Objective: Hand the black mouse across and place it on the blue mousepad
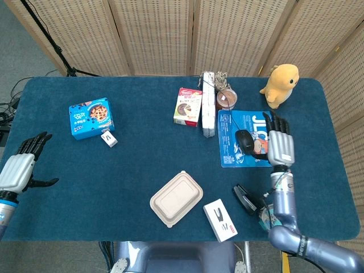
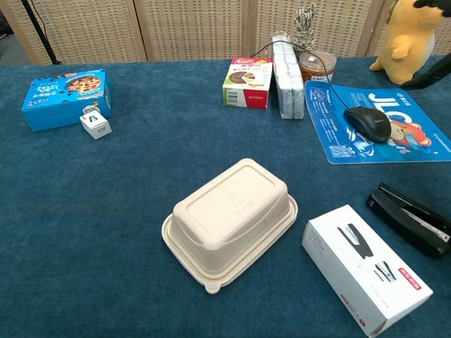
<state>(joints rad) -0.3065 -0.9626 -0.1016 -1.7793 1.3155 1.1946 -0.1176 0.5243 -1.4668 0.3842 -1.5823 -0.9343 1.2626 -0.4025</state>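
The black mouse (image 1: 245,141) is lying on the blue mousepad (image 1: 230,153), just to the left of the right hand (image 1: 280,145), which is hovering with fingers spread and holding nothing. The left hand (image 1: 21,165) is also hanging empty, fingers apart, well away across the desk (image 1: 148,148).

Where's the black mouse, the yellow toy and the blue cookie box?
black mouse (image 2: 368,123), chest view, middle of its back.
yellow toy (image 1: 278,83), head view, on its belly.
blue cookie box (image 2: 65,95), chest view, on its top face.
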